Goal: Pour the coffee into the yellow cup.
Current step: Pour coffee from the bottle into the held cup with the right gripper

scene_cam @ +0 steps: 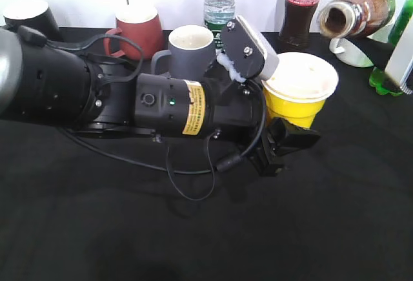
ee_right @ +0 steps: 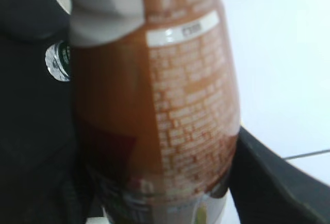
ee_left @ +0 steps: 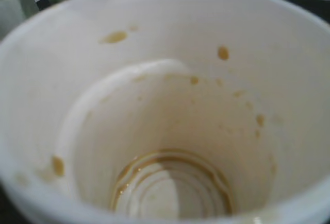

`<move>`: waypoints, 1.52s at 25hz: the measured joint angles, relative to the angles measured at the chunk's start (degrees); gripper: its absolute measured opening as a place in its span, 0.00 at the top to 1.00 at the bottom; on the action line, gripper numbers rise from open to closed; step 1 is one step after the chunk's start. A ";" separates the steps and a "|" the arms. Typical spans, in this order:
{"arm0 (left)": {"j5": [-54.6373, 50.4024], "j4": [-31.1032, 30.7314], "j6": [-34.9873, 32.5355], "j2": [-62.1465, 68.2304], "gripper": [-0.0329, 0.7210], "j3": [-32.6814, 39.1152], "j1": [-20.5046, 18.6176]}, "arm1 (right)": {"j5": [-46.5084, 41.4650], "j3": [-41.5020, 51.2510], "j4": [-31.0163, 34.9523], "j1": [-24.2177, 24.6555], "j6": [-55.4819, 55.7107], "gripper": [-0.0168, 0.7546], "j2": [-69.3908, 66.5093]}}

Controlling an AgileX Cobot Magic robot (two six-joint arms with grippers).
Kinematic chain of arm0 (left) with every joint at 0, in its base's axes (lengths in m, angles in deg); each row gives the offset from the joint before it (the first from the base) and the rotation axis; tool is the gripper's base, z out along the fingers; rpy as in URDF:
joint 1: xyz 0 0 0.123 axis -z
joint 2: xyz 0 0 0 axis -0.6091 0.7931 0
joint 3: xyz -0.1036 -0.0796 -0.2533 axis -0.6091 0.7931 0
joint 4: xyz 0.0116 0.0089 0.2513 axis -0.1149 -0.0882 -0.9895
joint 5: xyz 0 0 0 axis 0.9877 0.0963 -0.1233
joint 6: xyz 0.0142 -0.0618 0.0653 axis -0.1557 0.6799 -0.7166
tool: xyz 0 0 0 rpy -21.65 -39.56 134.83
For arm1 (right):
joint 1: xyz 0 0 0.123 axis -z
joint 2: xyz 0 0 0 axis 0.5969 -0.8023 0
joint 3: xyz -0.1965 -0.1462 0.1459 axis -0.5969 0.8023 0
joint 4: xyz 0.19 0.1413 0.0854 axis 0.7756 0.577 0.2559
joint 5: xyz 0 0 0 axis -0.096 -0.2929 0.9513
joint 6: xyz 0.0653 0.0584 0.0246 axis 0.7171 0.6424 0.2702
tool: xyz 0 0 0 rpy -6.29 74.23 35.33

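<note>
- Left gripper (scene_cam: 290, 140) closed around the lower wall of the yellow cup (scene_cam: 298, 103), holding it upright well above the black table (scene_cam: 193, 229).
- Inside of the cup white, with brown drops on the wall and a thin brown ring at the bottom (ee_left: 170, 183).
- Coffee bottle (scene_cam: 355, 11) held up in the air, right of the cup and higher than its rim, lying almost flat, open mouth turned to the left.
- Right gripper (ee_right: 154, 105) clamped on the bottle's body, dark fingers (ee_right: 278, 177) on both sides of the label.
- Behind: grey mug (scene_cam: 189, 48), red mug (scene_cam: 137, 29), cola bottle (scene_cam: 300, 6), water bottle (scene_cam: 219, 3).
</note>
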 joint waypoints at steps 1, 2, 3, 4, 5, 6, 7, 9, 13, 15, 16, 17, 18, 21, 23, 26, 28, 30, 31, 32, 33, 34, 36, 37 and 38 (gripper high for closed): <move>0.00 0.00 0.00 0.00 0.35 0.00 0.11 | 0.00 0.00 0.00 0.00 -1.02 0.27 0.00; 0.11 0.00 0.00 0.00 0.35 0.00 0.18 | 0.06 0.00 0.00 0.00 -2.32 0.27 0.00; 0.10 0.00 0.00 0.00 0.35 0.00 0.18 | 0.06 0.00 0.00 0.00 -3.34 0.27 0.00; 0.12 0.00 0.00 0.00 0.35 0.00 0.29 | 0.06 0.00 0.00 0.00 -4.23 0.27 0.00; 0.17 0.00 0.00 0.00 0.35 0.00 0.37 | 0.06 0.00 0.00 0.00 -4.93 0.27 0.00; 0.24 0.00 0.00 0.00 0.35 0.00 0.37 | 0.06 0.00 0.00 0.00 -5.86 0.27 0.00; 0.24 0.00 0.00 0.00 0.35 0.00 0.37 | 0.06 0.00 0.06 0.00 -6.90 0.27 0.00; 0.24 0.00 0.00 0.00 0.35 0.00 0.37 | 0.06 0.00 0.43 0.00 -8.20 0.27 0.00; 0.24 -0.05 0.00 0.00 0.35 0.00 0.37 | 0.06 0.00 0.68 0.00 -9.54 0.27 0.00; 0.24 -0.09 0.00 0.00 0.35 0.00 0.37 | 0.06 0.00 1.61 0.00 -11.15 0.27 0.00; 0.24 -0.09 0.00 0.00 0.35 0.00 0.37 | 0.12 0.00 2.55 0.00 -11.86 0.27 0.00; 0.24 -0.09 0.00 0.00 0.35 0.00 0.37 | 0.30 0.00 3.05 0.00 -12.28 0.27 0.00; 0.24 -0.09 0.00 0.00 0.35 0.00 0.37 | 0.41 0.00 3.32 0.00 -12.40 0.27 0.00; 0.24 -0.18 0.00 0.00 0.35 0.00 0.37 | 1.12 0.00 3.43 0.00 -13.07 0.27 0.00; 0.18 -0.18 0.00 0.00 0.35 0.00 0.37 | 1.63 0.00 3.43 0.00 -13.53 0.27 0.00; 0.18 -0.23 0.00 0.00 0.35 0.00 0.37 | 1.74 0.00 3.43 0.00 -14.74 0.27 0.00; 0.18 -0.23 0.00 0.00 0.35 0.00 0.37 | 1.74 0.00 3.43 0.00 -15.20 0.27 0.00; 0.10 -0.23 0.00 0.00 0.35 0.00 0.37 | 1.74 0.00 3.43 0.00 -15.83 0.27 0.00; 0.05 -0.25 0.00 0.00 0.35 0.00 0.37 | 1.83 0.00 3.43 0.00 -16.44 0.27 0.00; 0.00 -0.30 0.00 0.00 0.35 0.00 0.37 | 1.83 0.00 3.43 0.00 -16.80 0.27 0.00; 0.00 -0.35 0.00 0.00 0.35 0.00 0.37 | 1.83 0.00 3.43 0.00 -16.92 0.27 0.00; -0.06 -0.35 0.00 0.00 0.35 0.00 0.37 | 1.83 0.00 3.43 0.00 -17.05 0.27 0.00; -0.06 -0.41 0.00 0.00 0.35 0.00 0.37 | 1.88 0.00 3.43 0.00 -17.79 0.27 0.00; -0.06 -0.41 0.00 0.00 0.35 0.00 0.37 | 1.95 0.00 3.43 0.00 -18.03 0.27 0.00; -0.07 -0.41 0.00 0.00 0.35 0.00 0.37 | 1.95 0.00 3.48 0.00 -18.17 0.27 0.00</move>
